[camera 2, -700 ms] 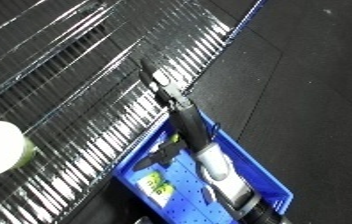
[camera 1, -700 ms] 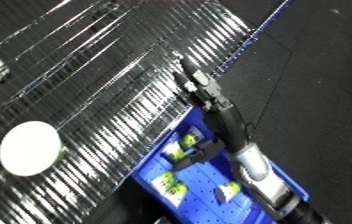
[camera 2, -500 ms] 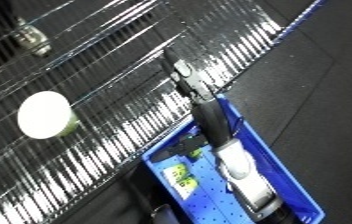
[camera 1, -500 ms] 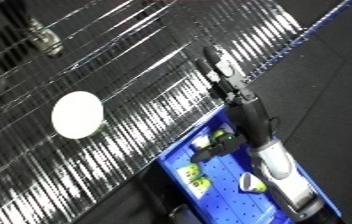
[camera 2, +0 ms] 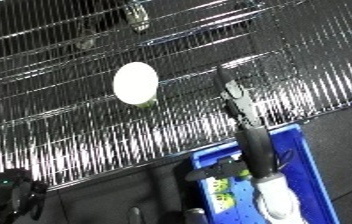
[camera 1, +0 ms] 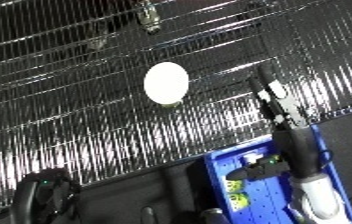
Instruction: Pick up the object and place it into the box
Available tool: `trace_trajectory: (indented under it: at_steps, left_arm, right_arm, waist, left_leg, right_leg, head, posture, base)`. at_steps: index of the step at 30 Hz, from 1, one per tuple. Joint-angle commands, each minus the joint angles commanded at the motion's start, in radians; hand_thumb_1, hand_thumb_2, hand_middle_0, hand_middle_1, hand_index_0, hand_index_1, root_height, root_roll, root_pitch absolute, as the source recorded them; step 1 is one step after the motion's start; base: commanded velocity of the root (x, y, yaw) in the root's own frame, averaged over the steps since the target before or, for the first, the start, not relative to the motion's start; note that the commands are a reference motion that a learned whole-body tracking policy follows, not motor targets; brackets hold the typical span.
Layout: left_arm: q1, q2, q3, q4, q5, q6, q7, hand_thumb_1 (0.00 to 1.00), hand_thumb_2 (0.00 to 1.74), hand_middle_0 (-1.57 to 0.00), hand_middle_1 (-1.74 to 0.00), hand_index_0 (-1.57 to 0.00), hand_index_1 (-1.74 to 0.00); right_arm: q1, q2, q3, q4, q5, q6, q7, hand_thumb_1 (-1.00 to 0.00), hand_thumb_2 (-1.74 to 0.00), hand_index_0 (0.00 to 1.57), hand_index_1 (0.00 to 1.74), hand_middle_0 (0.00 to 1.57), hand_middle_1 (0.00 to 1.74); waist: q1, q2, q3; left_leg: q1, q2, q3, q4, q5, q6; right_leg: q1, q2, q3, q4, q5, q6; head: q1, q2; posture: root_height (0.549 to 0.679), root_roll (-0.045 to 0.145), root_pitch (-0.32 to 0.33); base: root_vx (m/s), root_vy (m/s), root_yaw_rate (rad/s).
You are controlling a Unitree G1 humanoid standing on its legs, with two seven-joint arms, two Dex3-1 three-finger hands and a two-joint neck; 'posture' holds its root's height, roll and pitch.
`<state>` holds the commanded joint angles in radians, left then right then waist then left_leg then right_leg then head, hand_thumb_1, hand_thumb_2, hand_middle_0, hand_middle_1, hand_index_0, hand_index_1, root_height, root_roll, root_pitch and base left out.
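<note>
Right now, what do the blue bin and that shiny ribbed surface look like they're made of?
The blue bin looks like moulded plastic: one even colour with a soft sheen. The ribbed surface looks like metal wire or rollers, judging by its bright streaked glints, though which one I cannot tell.

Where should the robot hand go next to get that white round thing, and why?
Probably it should reach up and to its left toward the white round object. The right robot hand sits above the blue bin holding nothing that I can see, and the object lies apart from it on the shiny ribbed surface, not yet in the bin.
</note>
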<state>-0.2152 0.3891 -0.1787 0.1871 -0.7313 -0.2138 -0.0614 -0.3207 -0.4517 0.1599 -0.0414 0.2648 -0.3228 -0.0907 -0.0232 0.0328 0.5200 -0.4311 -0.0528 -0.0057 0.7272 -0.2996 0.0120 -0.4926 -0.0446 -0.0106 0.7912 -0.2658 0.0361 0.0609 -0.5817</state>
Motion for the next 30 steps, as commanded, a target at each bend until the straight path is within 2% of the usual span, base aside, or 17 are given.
trace_trajectory:
  at_steps: [6, 10, 14, 17, 20, 30]
  left_arm:
    - [0.014, 0.013, 0.013, -0.028, 0.009, 0.022, 0.001, 1.00, 1.74, -1.57, -1.74, -1.57, -1.74]
    - [0.015, 0.020, 0.017, -0.038, 0.012, 0.028, 0.000, 1.00, 1.74, -1.57, -1.74, -1.57, -1.74]
    - [0.005, 0.022, 0.011, -0.044, 0.019, 0.034, 0.007, 1.00, 1.74, -1.57, -1.74, -1.57, -1.74]
    - [-0.006, 0.025, 0.006, -0.047, 0.024, 0.034, 0.011, 1.00, 1.74, -1.57, -1.74, -1.57, -1.74]
    - [-0.016, 0.032, 0.008, -0.052, 0.023, 0.032, 0.015, 1.00, 1.74, -1.57, -1.74, -1.57, -1.74]
    - [-0.053, 0.036, 0.007, -0.069, 0.027, 0.038, 0.033, 1.00, 1.74, -1.57, -1.74, -1.57, -1.74]
  right_arm:
    - [0.004, 0.005, -0.007, -0.012, -0.004, 0.005, -0.006, 0.00, 0.00, 0.00, 0.00, 0.00, 0.00]
    - [-0.009, 0.005, -0.004, -0.010, -0.005, 0.016, -0.014, 0.00, 0.00, 0.00, 0.00, 0.00, 0.00]
    - [-0.035, 0.005, 0.004, 0.009, 0.000, 0.025, -0.024, 0.00, 0.00, 0.00, 0.00, 0.00, 0.00]
    - [-0.063, 0.006, 0.012, 0.026, 0.004, 0.037, -0.036, 0.00, 0.00, 0.00, 0.00, 0.00, 0.00]
    - [-0.085, 0.009, 0.021, 0.040, 0.010, 0.043, -0.046, 0.00, 0.00, 0.00, 0.00, 0.00, 0.00]
    - [-0.129, 0.022, 0.042, 0.082, 0.018, 0.056, -0.059, 0.00, 0.00, 0.00, 0.00, 0.00, 0.00]
  waist:
    - [0.012, -0.002, 0.000]
    - [0.017, -0.003, 0.000]
    - [0.022, -0.003, 0.000]
    - [0.026, -0.001, 0.000]
    - [0.030, 0.002, 0.000]
    - [0.032, 0.008, 0.000]
  left_leg:
    - [-0.024, 0.004, -0.003, 0.005, 0.004, 0.0026]
    - [-0.050, 0.008, -0.002, 0.016, 0.005, 0.0017]
    - [-0.079, 0.010, -0.001, 0.033, 0.003, 0.0009]
    - [-0.106, 0.010, 0.001, 0.051, -0.001, 0.0012]
    - [-0.136, 0.010, 0.002, 0.076, -0.010, 0.0028]
    - [-0.233, 0.011, 0.009, 0.167, -0.046, 0.0101]
  right_leg:
    - [-0.029, 0.0000, -0.011, 0.016, 0.003, 0.0087]
    - [-0.054, -0.0031, -0.017, 0.026, 0.008, 0.0127]
    - [-0.082, -0.0071, -0.021, 0.041, 0.011, 0.0149]
    - [-0.109, -0.0095, -0.024, 0.058, 0.009, 0.0141]
    - [-0.140, -0.0094, -0.025, 0.085, 0.002, 0.0109]
    - [-0.241, -0.0082, -0.025, 0.185, -0.031, 0.0017]
  head:
    - [0.017, 0.085]
    - [0.029, 0.108]
    - [0.046, 0.131]
    - [0.059, 0.144]
    - [0.066, 0.156]
    - [0.079, 0.187]
  posture:
    - [0.634, 0.058, 0.029]
    - [0.632, 0.054, 0.041]
    - [0.629, 0.051, 0.053]
    - [0.627, 0.050, 0.064]
    - [0.622, 0.049, 0.076]
    - [0.606, 0.048, 0.111]
  base:
    - [0.001, -0.023, 0.091]
    - [-0.018, -0.016, 0.038]
    - [-0.017, -0.018, 0.036]
    - [-0.024, -0.011, 0.032]
    - [-0.027, 0.001, 0.010]
    - [-0.025, 0.005, 0.018]
